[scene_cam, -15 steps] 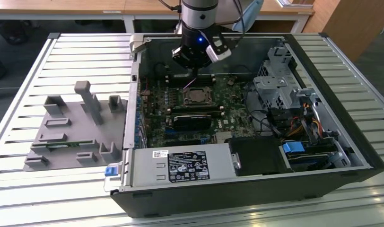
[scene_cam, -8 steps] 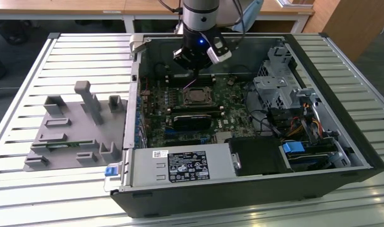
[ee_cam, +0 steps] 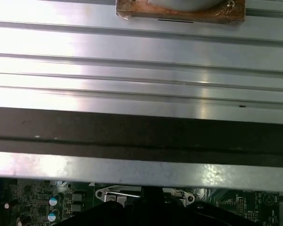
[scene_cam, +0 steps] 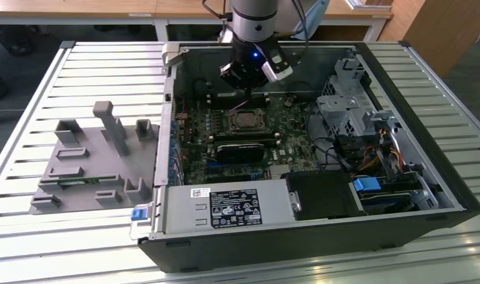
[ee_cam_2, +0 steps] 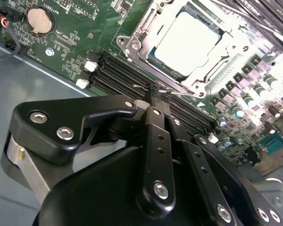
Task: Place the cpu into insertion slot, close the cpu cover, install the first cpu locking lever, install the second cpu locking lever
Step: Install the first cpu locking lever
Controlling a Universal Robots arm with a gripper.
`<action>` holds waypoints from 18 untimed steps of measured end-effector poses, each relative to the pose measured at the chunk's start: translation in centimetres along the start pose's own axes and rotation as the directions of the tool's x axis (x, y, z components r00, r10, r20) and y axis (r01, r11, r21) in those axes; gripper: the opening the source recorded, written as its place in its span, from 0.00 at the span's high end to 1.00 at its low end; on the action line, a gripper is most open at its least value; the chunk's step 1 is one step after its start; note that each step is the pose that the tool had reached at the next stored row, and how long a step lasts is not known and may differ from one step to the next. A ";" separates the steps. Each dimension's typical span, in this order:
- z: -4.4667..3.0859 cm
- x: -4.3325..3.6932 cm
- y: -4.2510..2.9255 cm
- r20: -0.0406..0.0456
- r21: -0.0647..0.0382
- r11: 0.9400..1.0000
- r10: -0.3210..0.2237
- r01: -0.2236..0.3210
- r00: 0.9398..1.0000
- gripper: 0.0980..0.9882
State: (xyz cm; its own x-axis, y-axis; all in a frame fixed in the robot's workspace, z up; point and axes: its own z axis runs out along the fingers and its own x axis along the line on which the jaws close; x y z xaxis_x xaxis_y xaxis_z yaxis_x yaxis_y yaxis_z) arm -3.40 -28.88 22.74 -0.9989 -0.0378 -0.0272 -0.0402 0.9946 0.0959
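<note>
Silvery metal marks the cpu cover [ee_cam_2: 146, 28], seen folded down over the cpu [ee_cam_2: 188, 40], which is seated flat in the insertion slot [scene_cam: 245, 120] on the green motherboard [ee_cam_2: 85, 28]. The gripper [ee_cam_2: 155, 94] is poised just beside the socket's edge, its fingers pressed together at a thin wire lever [ee_cam_2: 153, 89]; whether the wire is actually pinched cannot be told. The lever is judged stiff, springy and slippery, best taken near its hooked end. Its long axis slants up from the socket's corner to the fingertips, at an angle to the black memory slots [ee_cam_2: 127, 77].
</note>
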 end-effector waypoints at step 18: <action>2.13 -0.76 0.04 -0.001 0.016 1.000 0.000 0.000 1.000 0.99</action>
State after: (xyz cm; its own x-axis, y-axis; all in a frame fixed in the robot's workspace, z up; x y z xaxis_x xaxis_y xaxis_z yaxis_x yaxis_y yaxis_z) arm -2.59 -28.61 20.65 -0.9989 -0.0383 -0.0266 -0.0403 0.9960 0.0795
